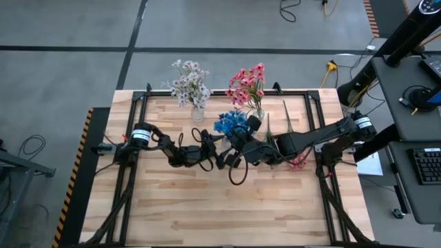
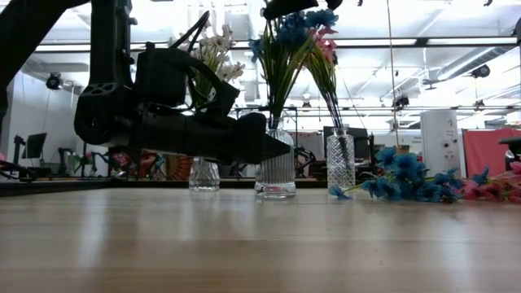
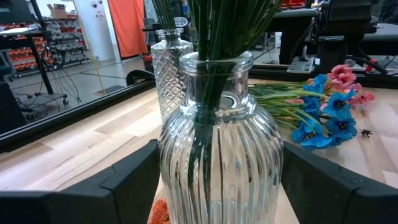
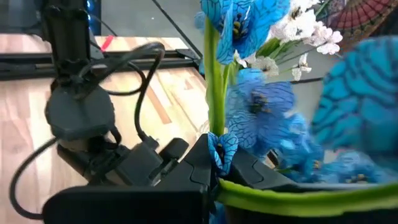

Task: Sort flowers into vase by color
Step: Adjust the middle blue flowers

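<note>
Three glass vases stand at the table's far middle. One holds white flowers (image 1: 189, 84), one pink flowers (image 1: 247, 83), and a ribbed vase (image 3: 221, 155) holds blue flowers (image 1: 230, 124). My left gripper (image 3: 221, 199) is held level a little above the table with its fingers wide apart on either side of the ribbed vase. My right gripper (image 4: 214, 171) is high above that vase, among the blue blossoms, shut on a blue flower's stem. Loose blue flowers (image 2: 407, 179) and pink flowers (image 2: 496, 189) lie flat on the table to the right. My left gripper has the ribbed vase's belly (image 3: 168, 168) between its two fingers, coming level from the table's left. The vase stands upright on the table. My right gripper pinches a blue flower's green stem (image 4: 214, 124) just below the blossoms, coming from the right and slanting slightly down. The stem stands upright in the vase; blossoms hide part of the contact.
The diamond-cut vase (image 3: 168, 68) with pink flowers stands close behind the ribbed one, and the white flowers' vase (image 2: 203, 175) to its left. Loose green stems (image 1: 286, 120) lie under my right arm. The table's near half is bare wood (image 1: 227, 213).
</note>
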Tool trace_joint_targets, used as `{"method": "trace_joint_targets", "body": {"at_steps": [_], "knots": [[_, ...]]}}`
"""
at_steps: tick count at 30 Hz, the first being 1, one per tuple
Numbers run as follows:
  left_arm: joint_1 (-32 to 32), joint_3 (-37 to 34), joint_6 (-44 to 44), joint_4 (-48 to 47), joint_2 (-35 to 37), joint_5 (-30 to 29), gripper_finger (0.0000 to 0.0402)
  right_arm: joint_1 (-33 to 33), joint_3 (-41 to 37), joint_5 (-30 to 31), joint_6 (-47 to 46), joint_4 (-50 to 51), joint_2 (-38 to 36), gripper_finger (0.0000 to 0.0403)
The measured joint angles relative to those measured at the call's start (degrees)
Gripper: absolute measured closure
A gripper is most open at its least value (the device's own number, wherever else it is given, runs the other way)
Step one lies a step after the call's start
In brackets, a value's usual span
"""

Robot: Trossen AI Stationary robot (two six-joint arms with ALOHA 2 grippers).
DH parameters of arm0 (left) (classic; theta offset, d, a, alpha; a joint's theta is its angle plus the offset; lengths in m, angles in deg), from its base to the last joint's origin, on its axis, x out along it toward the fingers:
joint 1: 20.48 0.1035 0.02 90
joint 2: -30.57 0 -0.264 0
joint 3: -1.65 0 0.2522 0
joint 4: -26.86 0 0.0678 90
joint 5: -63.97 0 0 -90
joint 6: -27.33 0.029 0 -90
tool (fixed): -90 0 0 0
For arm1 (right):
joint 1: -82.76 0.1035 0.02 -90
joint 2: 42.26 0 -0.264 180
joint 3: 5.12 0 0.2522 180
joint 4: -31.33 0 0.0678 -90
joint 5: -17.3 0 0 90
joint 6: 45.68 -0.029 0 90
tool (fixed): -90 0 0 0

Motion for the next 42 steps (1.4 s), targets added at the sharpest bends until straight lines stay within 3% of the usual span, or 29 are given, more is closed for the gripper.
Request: {"method": "trace_joint_targets", "body": {"at_steps": [7,27,35,42], "knots": [[0.00,0.00,-0.01,-0.01,0.00,0.00,0.0119,-1.31,-0.62,-2.86,-2.45,1.53,0.54,0.0393],[0.00,0.02,0.02,-0.04,0.00,0.11,0.0119,-1.31,1.11,-3.45,-2.48,1.65,-1.07,0.0387],[0.00,0.02,0.02,-0.04,-0.01,0.17,0.0119,-1.28,1.27,-3.43,-2.94,1.80,-1.31,0.0307],[0.00,0.02,0.02,-0.02,-0.01,0.22,0.0119,0.73,5.28,-3.37,-3.15,8.03,-2.18,0.0238]]}}
